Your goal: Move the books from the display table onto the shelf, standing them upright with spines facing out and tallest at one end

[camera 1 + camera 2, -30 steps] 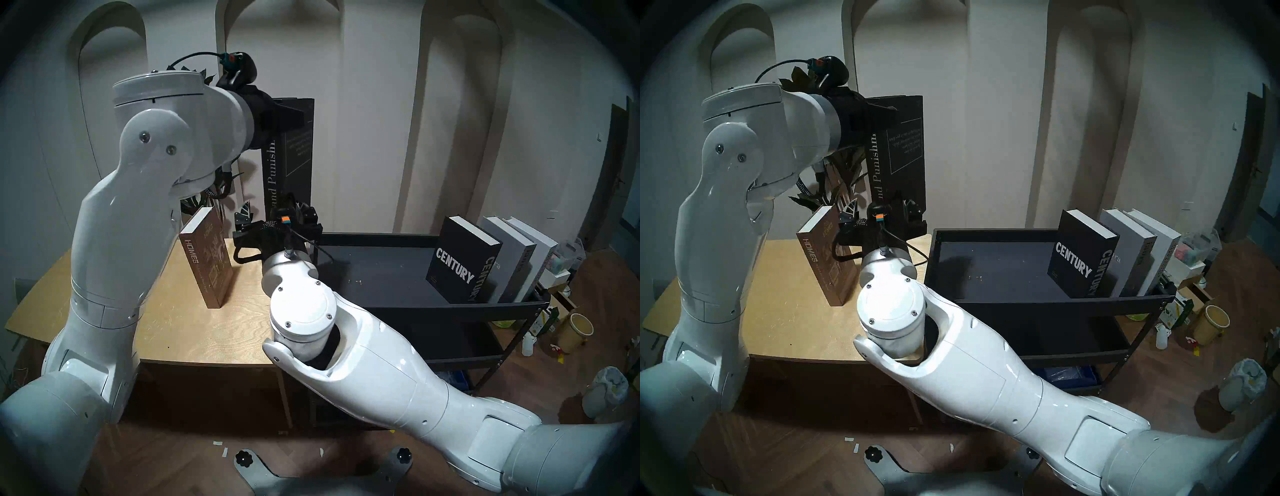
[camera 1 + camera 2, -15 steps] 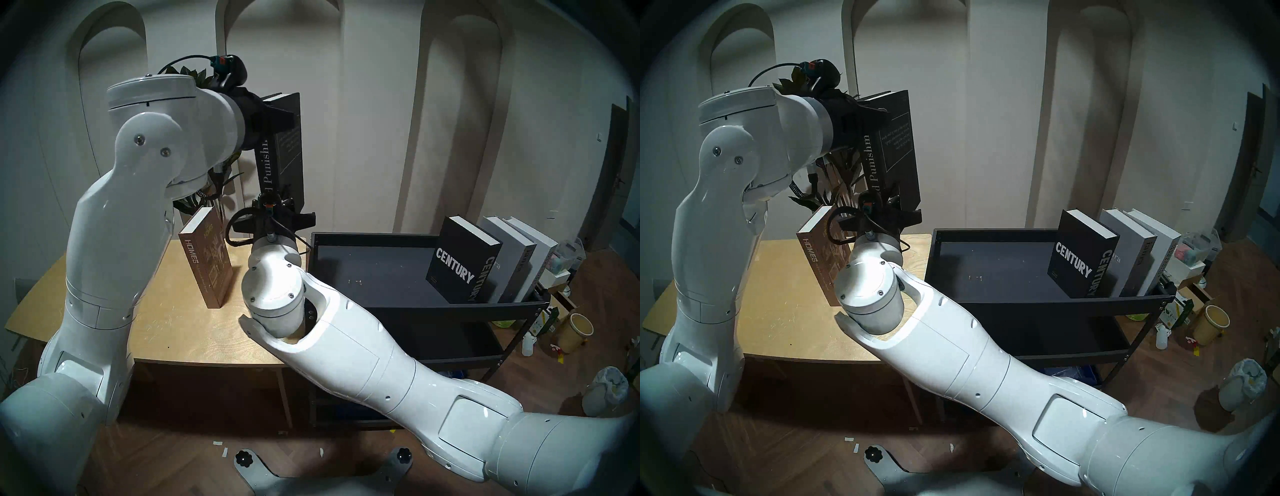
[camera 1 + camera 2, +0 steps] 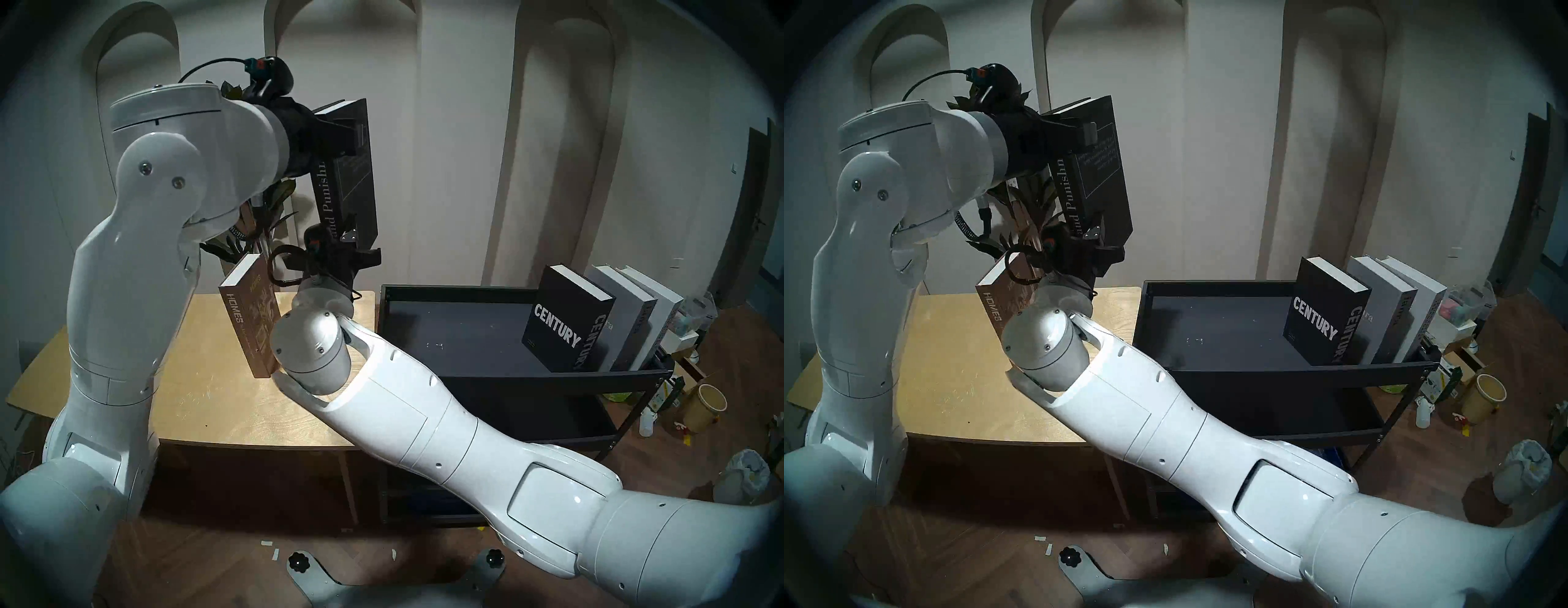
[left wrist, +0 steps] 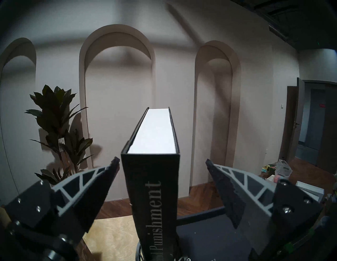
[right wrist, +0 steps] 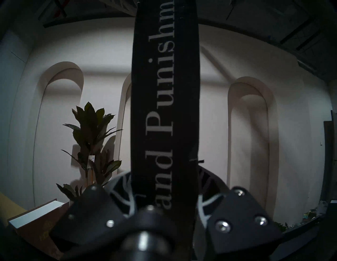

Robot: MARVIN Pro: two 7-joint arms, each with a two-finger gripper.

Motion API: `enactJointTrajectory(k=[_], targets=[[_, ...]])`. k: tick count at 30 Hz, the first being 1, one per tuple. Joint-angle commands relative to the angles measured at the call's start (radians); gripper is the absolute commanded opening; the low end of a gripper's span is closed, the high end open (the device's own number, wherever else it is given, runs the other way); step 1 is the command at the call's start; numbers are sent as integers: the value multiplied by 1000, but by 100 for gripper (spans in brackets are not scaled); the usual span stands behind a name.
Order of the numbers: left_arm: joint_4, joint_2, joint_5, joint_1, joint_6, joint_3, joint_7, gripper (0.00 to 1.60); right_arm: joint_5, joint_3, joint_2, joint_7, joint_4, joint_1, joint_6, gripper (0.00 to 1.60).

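Observation:
The black "Crime and Punishment" book (image 3: pixel 352 178) hangs nearly upright above the back right corner of the display table (image 3: pixel 212 403). My right gripper (image 3: pixel 343 237) is shut on its lower end, with the spine (image 5: pixel 164 109) rising between the fingers. My left gripper (image 4: pixel 162 161) is open at the book's top, one fingertip (image 4: pixel 113 164) on each side of the spine and clear of it. The brown "HOMES" book (image 3: pixel 254 322) stands on the table. On the shelf (image 3: pixel 551 378), "CENTURY" (image 3: pixel 560 322), a grey book (image 3: pixel 623 314) and a white book (image 3: pixel 662 305) stand upright at the right end.
A potted plant (image 4: pixel 54 118) stands behind the table against the arched wall. The shelf's left and middle tray floor (image 3: pixel 458 335) is bare. A paper cup (image 3: pixel 708 407), a bag (image 3: pixel 742 475) and small clutter lie on the floor to the right.
The right gripper swung left under the book and shut on its lower end. The left gripper then opened off the top. The book now tilts slightly.

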Motion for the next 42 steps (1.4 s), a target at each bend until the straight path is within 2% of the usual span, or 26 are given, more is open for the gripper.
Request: enactJointTrajectory(k=[1, 8, 9, 11, 15, 19, 24, 25, 27, 28, 29, 31, 37, 42], targets=[[-28, -22, -27, -88, -10, -98, 41, 160, -52, -7, -66, -62, 40, 51, -24, 0], [-4, -45, -85, -157, -6, -201, 53, 160, -89, -17, -62, -153, 118, 39, -63, 0], [-4, -45, -85, -157, -6, -201, 53, 160, -89, -17, -62, -153, 118, 39, -63, 0], [24, -52, -121, -167, 0, -233, 69, 160, -106, -15, -51, -200, 135, 32, -91, 0], [56, -57, -175, -189, 0, -268, 83, 160, -123, -10, -24, -249, 134, 25, -128, 0], [87, -36, -211, -215, 0, -291, 94, 160, -116, 6, 21, -266, 96, 10, -162, 0], [120, 0, -210, -222, 0, -312, 87, 160, -82, 35, 80, -249, 32, -17, -193, 0], [124, 29, -197, -221, 0, -316, 70, 160, -59, 52, 108, -231, 6, -33, -208, 0], [131, 43, -190, -214, 0, -330, 53, 160, -31, 69, 149, -201, -30, -53, -214, 0], [131, 43, -190, -214, 0, -330, 53, 160, -31, 69, 149, -201, -30, -53, -214, 0], [144, 57, -177, -199, 0, -342, 53, 160, 13, 106, 170, -184, -24, -66, -226, 0], [151, 67, -167, -190, 0, -345, 53, 160, 22, 117, 181, -165, -24, -66, -226, 0], [222, 110, -127, -138, 0, -378, 49, 160, 83, 215, 267, -87, -50, -35, -217, 0], [254, 132, -103, -109, 0, -395, 45, 160, 98, 261, 319, -39, -78, -10, -208, 0]])
